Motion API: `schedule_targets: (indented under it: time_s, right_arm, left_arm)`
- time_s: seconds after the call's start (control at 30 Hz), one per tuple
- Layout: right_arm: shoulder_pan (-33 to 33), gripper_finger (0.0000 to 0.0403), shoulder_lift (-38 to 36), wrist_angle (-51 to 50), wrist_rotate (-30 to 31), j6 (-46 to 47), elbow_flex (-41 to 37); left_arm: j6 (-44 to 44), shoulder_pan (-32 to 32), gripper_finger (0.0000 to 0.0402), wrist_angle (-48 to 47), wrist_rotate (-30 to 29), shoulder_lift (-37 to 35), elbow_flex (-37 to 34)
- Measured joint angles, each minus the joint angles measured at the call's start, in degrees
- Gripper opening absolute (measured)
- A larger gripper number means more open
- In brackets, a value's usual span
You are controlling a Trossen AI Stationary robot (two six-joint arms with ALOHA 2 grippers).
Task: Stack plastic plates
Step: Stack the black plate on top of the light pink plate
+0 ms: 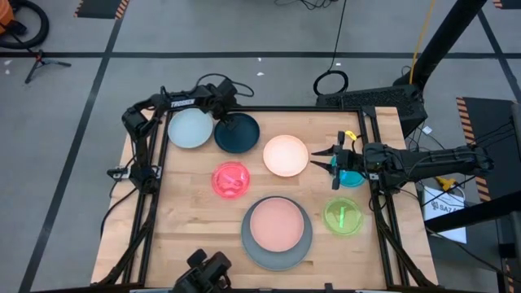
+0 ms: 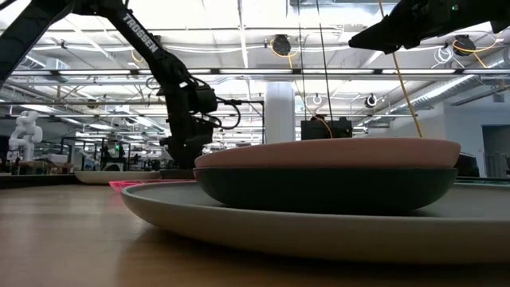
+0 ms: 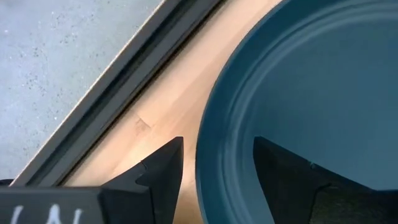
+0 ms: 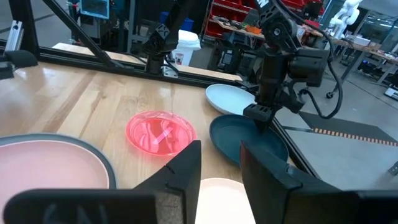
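Note:
A pink plate (image 1: pixel 277 223) lies on a black plate (image 2: pixel 319 187), which sits in the large grey plate (image 1: pixel 252 248) near the table's near edge. Singly on the table lie the pale blue (image 1: pixel 190 129), dark teal (image 1: pixel 238 135), cream (image 1: pixel 286 155), translucent magenta (image 1: pixel 230 180) and green (image 1: pixel 343 217) plates. The teal plate (image 1: pixel 352 179) is partly hidden under my right arm. My left gripper (image 3: pixel 217 146) is open, one finger on either side of the dark teal plate's far rim (image 3: pixel 208 162). My right gripper (image 4: pixel 221 149) is open, raised beside the cream plate's right edge.
A black metal frame (image 1: pixel 309 109) borders the table's far edge and sides, close behind the pale blue and dark teal plates. Bare wood (image 1: pixel 191 224) lies left of the grey plate. Cables and a stand lie on the floor beyond the table.

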Motion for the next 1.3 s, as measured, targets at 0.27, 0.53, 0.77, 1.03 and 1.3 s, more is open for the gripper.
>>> schedule_targets:
  time_s: [0.27,0.53,0.77,1.03,1.3]
  right_arm:
    - [0.0,0.0102,0.0,-0.2,0.0,-0.1,0.0]
    - [0.0,0.0102,0.0,-0.4,1.6,0.0,0.0]
    - [0.0,0.0102,0.0,-0.4,1.6,0.1,0.0]
    - [0.0,0.0102,0.0,-0.4,1.5,0.1,0.0]
    - [0.0,0.0102,0.0,-0.4,1.5,0.1,0.0]
  left_arm:
    - [-0.2,-1.1,0.02,0.6,-0.5,2.0,0.0]
    - [0.0,-1.7,0.0171,1.2,-0.7,2.0,0.0]
    - [-0.8,-1.6,0.0082,2.1,-0.7,2.0,0.0]
    - [-2.2,-1.7,0.0016,2.8,0.3,1.1,0.2]
    - [-2.4,-1.6,0.0009,2.2,-1.1,-7.6,0.0]
